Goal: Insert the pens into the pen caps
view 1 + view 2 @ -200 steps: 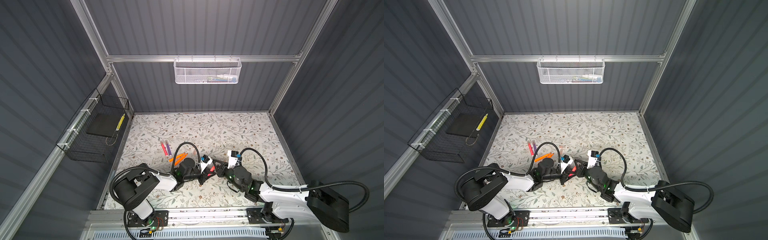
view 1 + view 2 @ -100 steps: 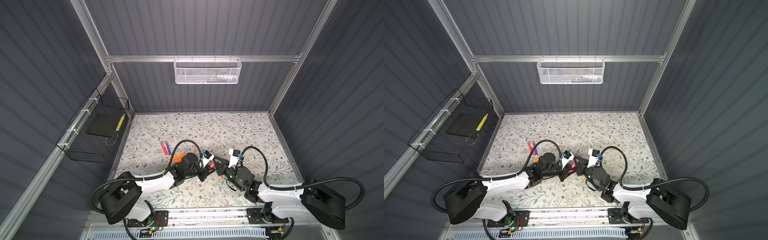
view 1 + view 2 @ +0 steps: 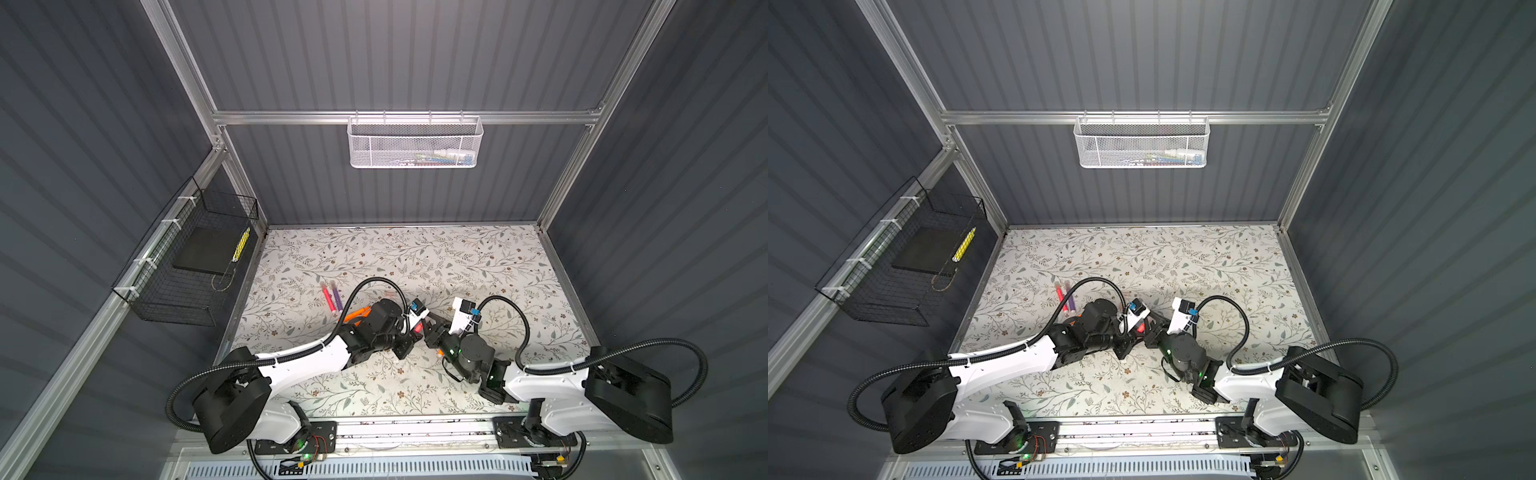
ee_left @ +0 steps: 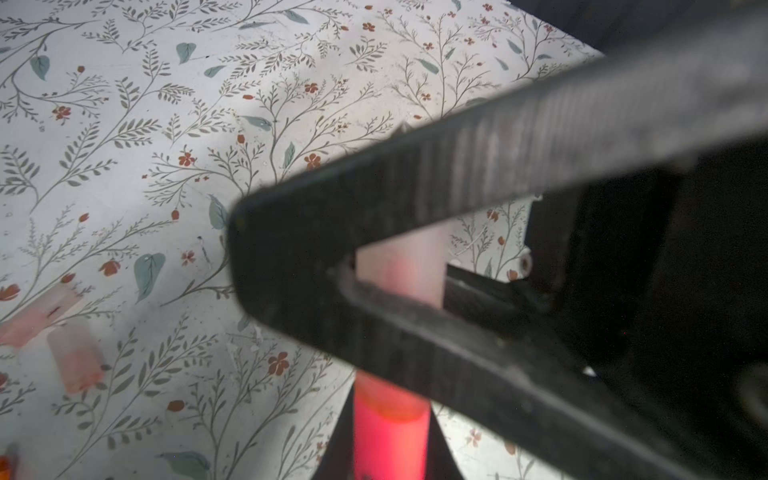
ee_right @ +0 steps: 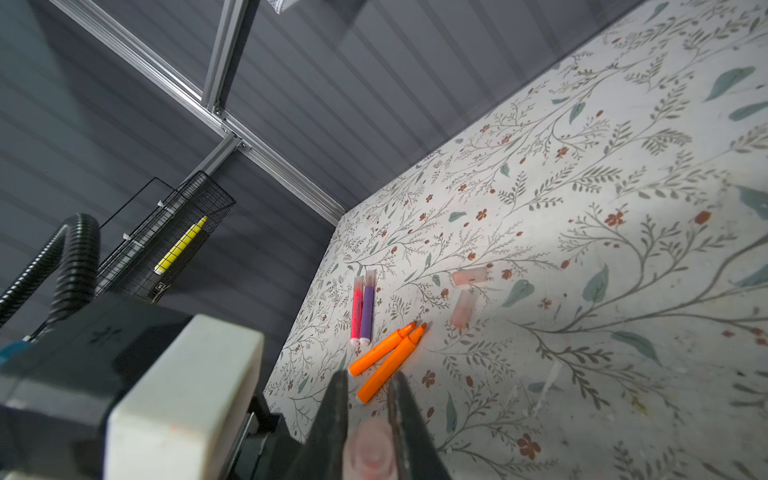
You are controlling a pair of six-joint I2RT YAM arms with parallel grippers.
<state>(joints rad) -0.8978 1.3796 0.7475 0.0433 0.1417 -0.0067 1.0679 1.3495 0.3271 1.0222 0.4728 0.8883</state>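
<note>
A black wire basket (image 3: 166, 299) on the side wall holds a yellow marker (image 3: 241, 245); the white mesh basket (image 3: 395, 145) holds indistinct items. Over the floral tabletop (image 3: 457, 266), the left gripper (image 4: 291, 266) pinches the pink-red pen end to end with a pale translucent pen cap (image 4: 399, 266), which the right gripper (image 5: 369, 380) pinches.

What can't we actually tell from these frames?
Seating depth of pink pen in pen cap: right gripper covers the joint in the left wrist view; too small in top views.
Cap's end in right gripper: blurred, cut by the right wrist view's bottom edge.
White basket contents: mesh, too small.
</note>
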